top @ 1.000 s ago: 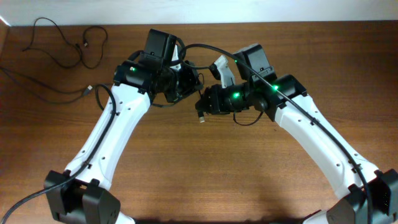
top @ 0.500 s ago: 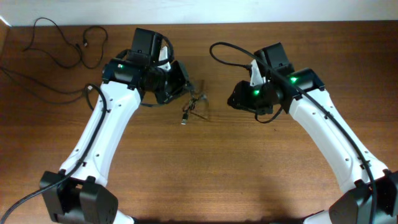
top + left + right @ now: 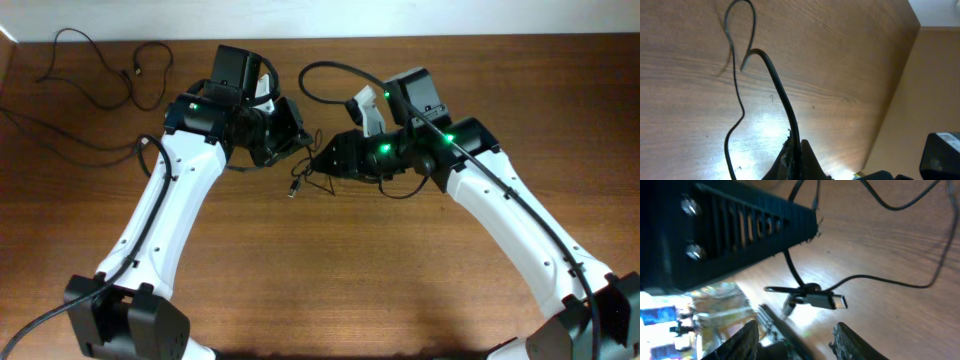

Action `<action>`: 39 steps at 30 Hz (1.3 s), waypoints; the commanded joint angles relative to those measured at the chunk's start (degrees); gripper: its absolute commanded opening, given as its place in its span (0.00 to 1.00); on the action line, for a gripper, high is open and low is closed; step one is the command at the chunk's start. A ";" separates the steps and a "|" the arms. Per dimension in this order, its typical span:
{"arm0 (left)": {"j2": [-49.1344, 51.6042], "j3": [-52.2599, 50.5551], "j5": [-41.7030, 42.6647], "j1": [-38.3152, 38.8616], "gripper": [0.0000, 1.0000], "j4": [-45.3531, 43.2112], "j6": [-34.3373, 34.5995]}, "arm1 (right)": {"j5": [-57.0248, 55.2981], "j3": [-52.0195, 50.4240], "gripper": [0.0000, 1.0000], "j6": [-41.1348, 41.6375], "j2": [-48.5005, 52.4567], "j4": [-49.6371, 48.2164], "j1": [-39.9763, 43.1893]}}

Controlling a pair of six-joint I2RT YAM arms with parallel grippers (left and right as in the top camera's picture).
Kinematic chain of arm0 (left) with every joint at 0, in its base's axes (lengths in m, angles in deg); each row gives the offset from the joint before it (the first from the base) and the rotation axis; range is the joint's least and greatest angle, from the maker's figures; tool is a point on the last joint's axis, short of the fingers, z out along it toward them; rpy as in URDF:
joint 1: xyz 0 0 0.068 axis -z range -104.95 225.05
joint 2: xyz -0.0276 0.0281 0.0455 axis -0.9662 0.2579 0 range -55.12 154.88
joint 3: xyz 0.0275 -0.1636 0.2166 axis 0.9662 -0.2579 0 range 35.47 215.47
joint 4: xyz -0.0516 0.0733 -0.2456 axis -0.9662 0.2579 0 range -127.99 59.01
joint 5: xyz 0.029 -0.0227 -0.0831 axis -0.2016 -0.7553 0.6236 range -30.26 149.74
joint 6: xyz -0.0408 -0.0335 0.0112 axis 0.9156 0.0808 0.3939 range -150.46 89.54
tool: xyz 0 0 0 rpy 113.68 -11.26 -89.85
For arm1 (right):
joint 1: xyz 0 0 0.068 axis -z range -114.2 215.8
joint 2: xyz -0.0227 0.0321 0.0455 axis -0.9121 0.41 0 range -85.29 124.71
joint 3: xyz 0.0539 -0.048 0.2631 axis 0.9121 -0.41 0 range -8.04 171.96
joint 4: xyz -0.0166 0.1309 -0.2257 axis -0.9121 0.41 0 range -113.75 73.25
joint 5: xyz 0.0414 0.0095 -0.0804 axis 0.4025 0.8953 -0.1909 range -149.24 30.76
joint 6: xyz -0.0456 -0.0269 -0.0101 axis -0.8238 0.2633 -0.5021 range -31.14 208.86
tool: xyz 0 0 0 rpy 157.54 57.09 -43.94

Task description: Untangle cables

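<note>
A small tangle of thin black cables (image 3: 303, 178) hangs between the two arms, one plug end dangling toward the table. My left gripper (image 3: 299, 140) is shut on one cable of it; in the left wrist view the shut jaws (image 3: 799, 150) pinch a black cable (image 3: 775, 80) that arches up, with a thinner strand (image 3: 735, 60) looping beside it. My right gripper (image 3: 322, 160) is right next to the tangle. In the right wrist view its fingers (image 3: 796, 326) stand apart, and a metal-tipped plug (image 3: 820, 300) hangs just beyond them.
Two more loose cables lie at the table's far left: one ends in a plug (image 3: 133, 72), the other (image 3: 142, 144) lies near the left arm. The left gripper's ribbed finger (image 3: 740, 225) is very close to the right one. Wooden table (image 3: 330, 270).
The right gripper opened, pulled away to the right, then came back to the tangle with its fingers apart. The left gripper shifted slightly left, still pinching its cable.
</note>
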 commanded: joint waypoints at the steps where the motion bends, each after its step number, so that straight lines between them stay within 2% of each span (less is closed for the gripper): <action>1: 0.31 0.79 3.50 -1.27 0.00 -0.09 3.50 | -3.93 0.11 0.48 -6.60 -0.85 1.22 -1.88; 2: 0.31 0.79 4.31 -1.77 0.00 -0.09 4.42 | -4.17 0.11 0.47 -6.60 -0.85 0.96 -2.34; 3: 0.31 0.79 5.33 -1.97 0.00 0.09 6.14 | -5.57 0.11 0.41 -6.60 -0.85 0.20 -3.04; 4: 0.31 0.79 6.49 -1.95 0.00 0.09 7.54 | -7.78 0.11 0.39 -6.56 -0.81 -0.33 -3.67; 10: 0.31 0.79 6.91 -1.95 0.00 0.02 12.61 | -16.79 0.11 0.40 -6.78 -0.81 -3.69 -7.52; 12: 0.31 0.79 3.93 -1.95 0.00 0.11 12.61 | -18.69 0.13 0.34 -6.75 -0.81 -4.42 -7.89; 14: 0.31 0.79 3.63 -1.95 0.00 0.13 12.61 | -18.69 0.13 0.34 -6.54 -0.81 -5.62 -7.89; 19: 0.31 0.79 2.95 -1.95 0.00 0.09 12.59 | -18.71 0.13 0.13 -6.54 -0.81 -5.64 -7.89; 21: 0.31 0.79 1.55 -1.97 0.00 0.09 12.59 | -18.71 0.13 0.11 -6.56 -0.81 -4.70 -7.87; 23: 0.31 0.79 -1.84 -1.97 0.00 0.09 12.59 | -18.71 0.13 0.10 -6.58 -0.81 -3.13 -7.87; 25: 0.31 0.79 -10.08 -1.95 0.00 0.22 12.57 | -18.75 0.13 0.04 -6.78 -0.81 -1.16 -7.82; 30: 0.31 0.79 -22.80 -1.97 0.00 2.51 12.57 | -18.71 0.13 0.04 -6.80 -0.81 0.70 -7.82; 33: 0.31 0.79 -21.27 -1.90 0.16 3.08 8.35 | -18.73 0.13 0.04 -6.73 -0.81 0.59 -7.82; 36: 0.31 0.79 -19.41 -2.05 0.18 2.78 4.28 | -18.47 0.13 0.04 -6.73 -0.81 0.44 -7.82; 38: 0.31 0.79 -18.05 -2.16 0.18 2.82 4.31 | -17.09 0.13 0.04 -6.75 -0.81 0.39 -7.82; 39: 0.31 0.79 -16.04 -2.16 0.22 2.84 4.24 | -16.92 0.13 0.04 -6.75 -0.81 0.39 -7.82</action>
